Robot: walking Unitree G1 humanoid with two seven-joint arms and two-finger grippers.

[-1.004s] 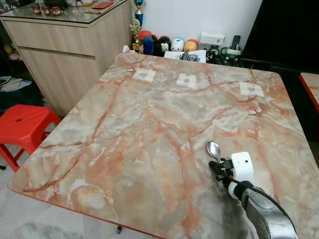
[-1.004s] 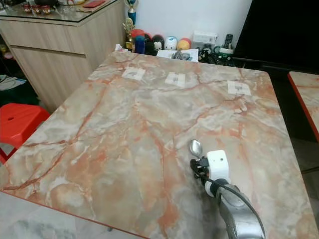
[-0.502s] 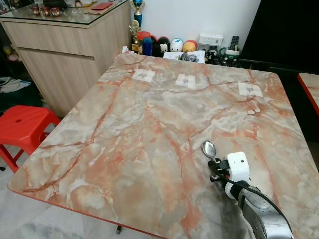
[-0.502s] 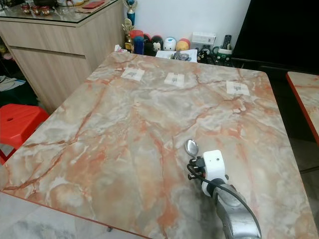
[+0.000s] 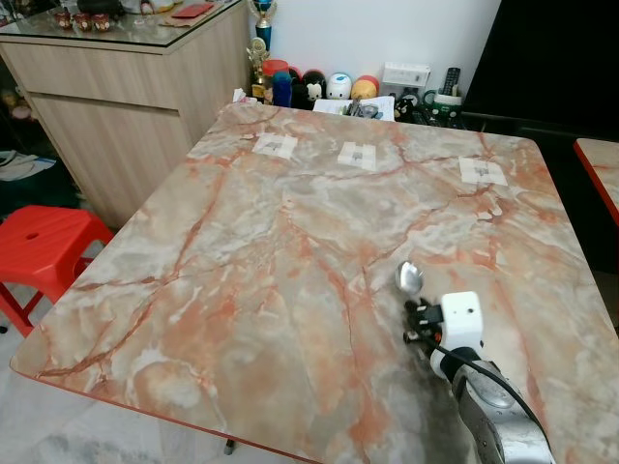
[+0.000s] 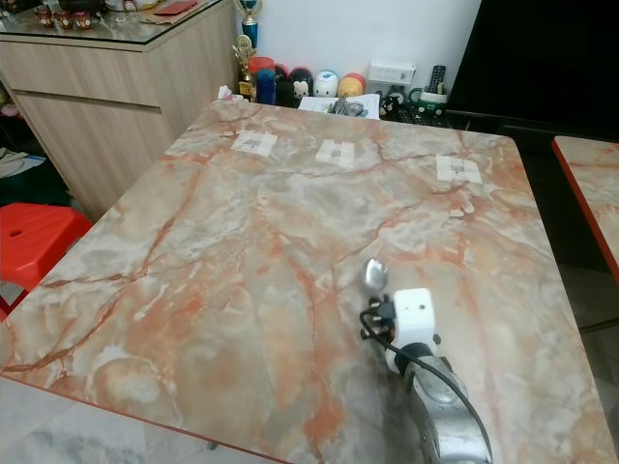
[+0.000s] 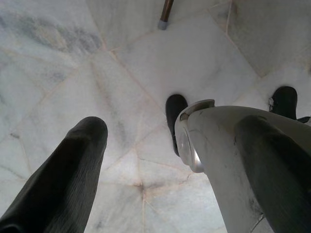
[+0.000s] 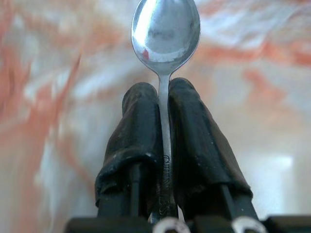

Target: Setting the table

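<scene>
While over table (image 5: 290, 242) — right pincer (image 8: 164, 94) (clamped) | pinching spoon (image 8: 165, 34)

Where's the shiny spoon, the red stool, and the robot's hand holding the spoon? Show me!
spoon (image 8: 165, 31), right wrist view, on its bowl.
red stool (image 5: 39, 242), left eye view, on its seat top.
right hand (image 8: 164, 97), right wrist view, midway between its fingertips, at the spoon's neck.

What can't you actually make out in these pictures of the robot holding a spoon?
- Silver metal spoon: its handle end is hidden between the right pincer fingers; the engraved lettering is too small to read.
- White paper tags on the marble table: print too small in the eye views.
- Left pincer: hangs over the floor; its far finger is cut off by the picture's edge.
</scene>
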